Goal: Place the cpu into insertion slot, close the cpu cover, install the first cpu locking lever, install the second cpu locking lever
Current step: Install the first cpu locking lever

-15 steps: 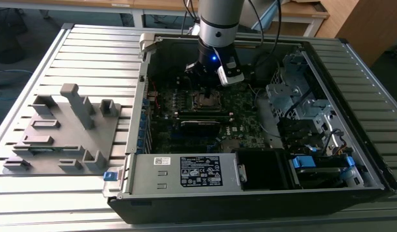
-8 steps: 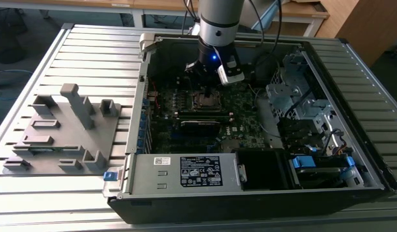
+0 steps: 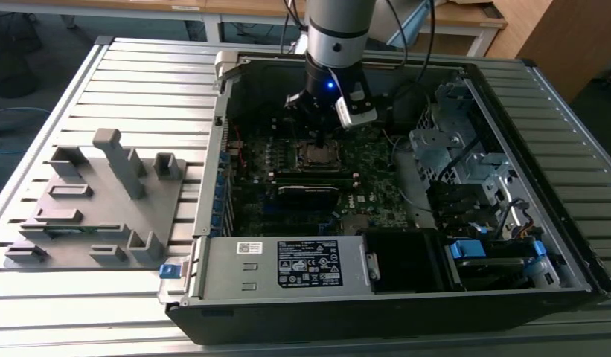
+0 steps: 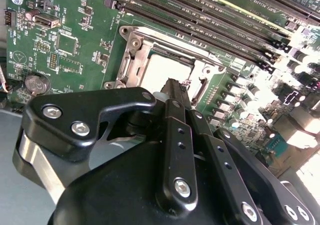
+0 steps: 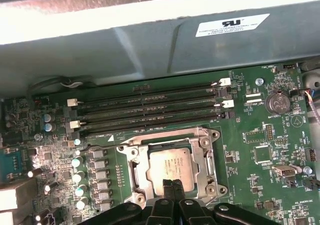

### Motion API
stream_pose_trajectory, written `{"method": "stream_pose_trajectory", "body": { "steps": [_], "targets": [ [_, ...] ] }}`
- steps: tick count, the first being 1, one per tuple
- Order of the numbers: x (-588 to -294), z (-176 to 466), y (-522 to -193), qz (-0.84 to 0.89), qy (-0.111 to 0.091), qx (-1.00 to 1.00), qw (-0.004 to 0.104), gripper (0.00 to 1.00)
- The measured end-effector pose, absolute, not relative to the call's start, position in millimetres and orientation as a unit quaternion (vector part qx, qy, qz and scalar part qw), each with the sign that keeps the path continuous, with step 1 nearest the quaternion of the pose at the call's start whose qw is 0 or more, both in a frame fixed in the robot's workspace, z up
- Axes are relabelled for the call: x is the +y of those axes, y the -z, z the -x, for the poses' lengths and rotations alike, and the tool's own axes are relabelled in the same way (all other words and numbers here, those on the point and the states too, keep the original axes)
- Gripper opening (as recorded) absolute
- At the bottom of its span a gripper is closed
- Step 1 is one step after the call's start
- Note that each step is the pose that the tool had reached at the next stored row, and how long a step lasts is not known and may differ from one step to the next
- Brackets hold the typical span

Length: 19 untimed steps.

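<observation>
The cpu (image 5: 170,161) lies flat in the insertion slot (image 5: 131,171) on the green motherboard, its dull silver top facing up. The cpu cover (image 5: 202,157), a silver frame, lies down around it. My gripper (image 5: 172,186) hangs just above the cpu, its two black fingers pressed together with nothing between them. In the second wrist view the gripper (image 4: 172,87) points down at the cpu (image 4: 162,72) inside the cover (image 4: 131,55). In the exterior view the gripper (image 3: 318,138) stands right over the socket (image 3: 318,155). I cannot make out the locking levers.
The motherboard sits deep inside an open computer case (image 3: 216,223) with metal walls all round. Long black memory slots (image 5: 150,107) run beside the socket. Drive cages and cables (image 3: 464,163) fill the exterior view's right. A grey fixture plate (image 3: 97,201) lies outside the case.
</observation>
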<state>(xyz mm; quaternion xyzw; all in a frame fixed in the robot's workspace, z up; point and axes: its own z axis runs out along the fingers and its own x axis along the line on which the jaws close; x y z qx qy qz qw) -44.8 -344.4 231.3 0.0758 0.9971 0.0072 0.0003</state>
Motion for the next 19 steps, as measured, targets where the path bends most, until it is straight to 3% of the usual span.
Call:
{"method": "stream_pose_trajectory", "body": {
  "steps": [19],
  "targets": [
    [-344.4, 44.8, -235.3, -0.076, -0.007, 0.997, 0.000, 0.10]
  ]
}}
